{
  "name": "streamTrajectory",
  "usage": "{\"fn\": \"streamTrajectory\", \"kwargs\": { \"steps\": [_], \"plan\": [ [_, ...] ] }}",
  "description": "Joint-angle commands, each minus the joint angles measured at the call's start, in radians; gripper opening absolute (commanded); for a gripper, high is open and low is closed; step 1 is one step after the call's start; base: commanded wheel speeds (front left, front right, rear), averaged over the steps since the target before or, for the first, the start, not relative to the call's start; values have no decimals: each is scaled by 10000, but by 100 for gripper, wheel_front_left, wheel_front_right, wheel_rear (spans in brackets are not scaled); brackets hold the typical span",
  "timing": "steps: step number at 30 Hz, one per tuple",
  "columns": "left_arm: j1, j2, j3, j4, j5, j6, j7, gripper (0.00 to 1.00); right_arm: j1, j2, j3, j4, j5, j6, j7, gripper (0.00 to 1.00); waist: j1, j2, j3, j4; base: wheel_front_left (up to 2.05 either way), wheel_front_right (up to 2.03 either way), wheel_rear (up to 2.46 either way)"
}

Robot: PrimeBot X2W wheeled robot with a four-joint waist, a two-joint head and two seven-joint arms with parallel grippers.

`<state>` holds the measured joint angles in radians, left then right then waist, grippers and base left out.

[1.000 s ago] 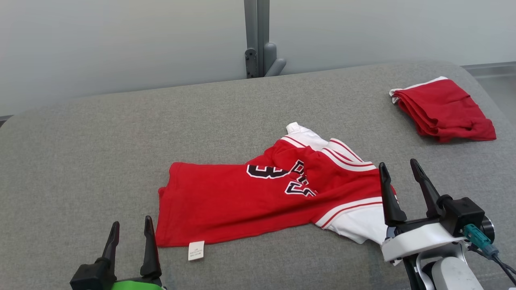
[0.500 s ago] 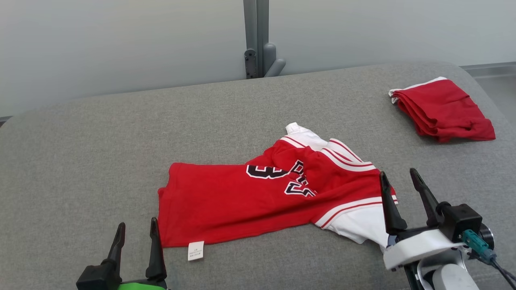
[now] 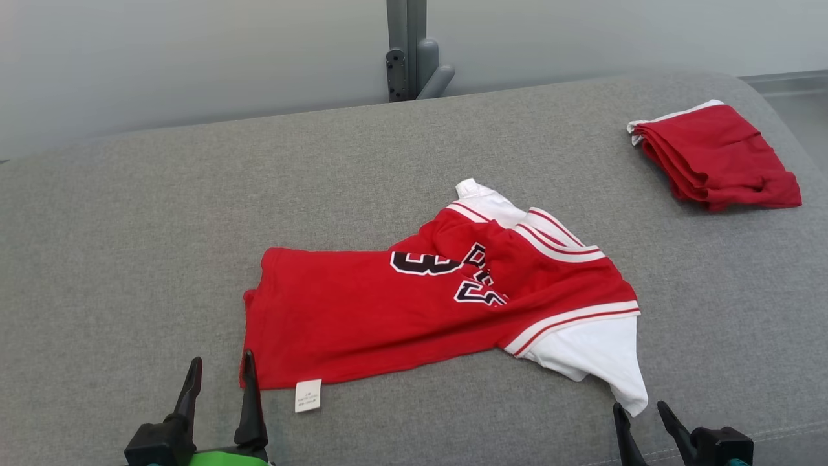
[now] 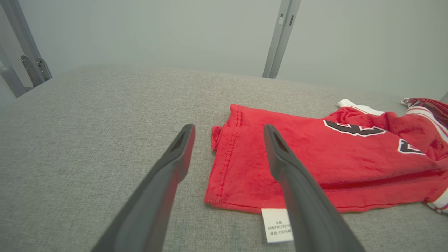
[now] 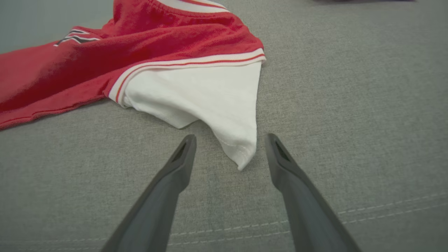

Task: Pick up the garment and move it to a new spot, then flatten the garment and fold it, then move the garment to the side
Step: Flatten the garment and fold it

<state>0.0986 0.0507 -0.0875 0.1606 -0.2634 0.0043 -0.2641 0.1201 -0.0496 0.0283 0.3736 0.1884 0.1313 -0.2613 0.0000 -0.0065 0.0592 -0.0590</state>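
Observation:
The garment (image 3: pixel 414 304) is a red jersey with white sleeves and black numbers, lying rumpled in the middle of the grey cushion (image 3: pixel 129 213). A white care label (image 3: pixel 308 395) sticks out at its near hem. My left gripper (image 3: pixel 220 385) stands open at the lower left, just short of the red hem corner (image 4: pixel 224 171). My right gripper (image 3: pixel 640 414) is open at the bottom right, its tips on either side of the white sleeve's point (image 5: pixel 241 154). Neither holds anything.
A second red garment (image 3: pixel 715 155), folded, lies at the far right of the cushion. A grey metal post (image 3: pixel 404 48) rises behind the cushion against the pale wall. A stitched seam (image 5: pixel 385 210) runs along the cushion's near edge.
The right gripper has come down to the white sleeve's point toward the bottom edge of the view. The camera has tilted, shifting the scene upward. The left gripper has barely moved.

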Motion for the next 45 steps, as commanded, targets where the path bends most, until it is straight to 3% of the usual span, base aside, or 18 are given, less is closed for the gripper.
{"fn": "streamTrajectory", "kwargs": {
  "steps": [1,10,14,15,16,18,19,21,22,30,35,45],
  "plan": [
    [-169,2,16,-3,37,-17,-2,100,33,-15,18,156,32,-11,-11,100,0,65,84,-63,0,0,0],
    [-368,3,-37,187,114,-92,-2,100,-918,-19,196,1326,783,-11,-34,100,0,65,190,66,0,0,0],
    [-411,3,50,233,141,-109,-2,100,-1222,-17,254,1605,1185,-11,-39,74,0,65,195,219,0,0,0],
    [-409,3,67,237,151,-109,-2,100,-1258,-19,267,1635,1271,-11,-40,57,0,65,199,248,0,0,0],
    [-406,3,80,239,161,-120,-2,100,-1289,-15,286,1595,1394,-11,-40,49,0,65,203,272,0,0,0],
    [-402,3,95,235,169,-126,-2,100,-1299,-17,283,1525,1499,-11,-41,44,0,65,212,293,0,0,0],
    [-396,3,113,227,177,-129,-2,100,-1296,-17,280,1460,1609,-11,-40,35,0,65,223,306,0,0,0],
    [-377,3,144,199,176,-120,-2,100,-1228,-19,266,1249,1792,-11,-42,4,0,65,245,305,0,0,0],
    [-365,3,157,184,169,-110,-2,100,-1169,-17,258,1137,1860,-11,-41,0,0,65,259,294,0,0,0],
    [-466,3,-250,909,-460,-258,0,100,-1050,-19,62,375,1950,-11,-42,0,0,65,423,-32,0,0,0],
    [-713,11,-452,1866,-1624,-195,148,100,-1128,-17,-31,210,1770,-11,-43,0,0,65,515,-186,0,0,0],
    [-1524,12,-718,3240,-2852,364,658,100,-1288,-19,26,85,1674,-11,-43,0,0,65,703,-296,0,0,0]
  ]
}}
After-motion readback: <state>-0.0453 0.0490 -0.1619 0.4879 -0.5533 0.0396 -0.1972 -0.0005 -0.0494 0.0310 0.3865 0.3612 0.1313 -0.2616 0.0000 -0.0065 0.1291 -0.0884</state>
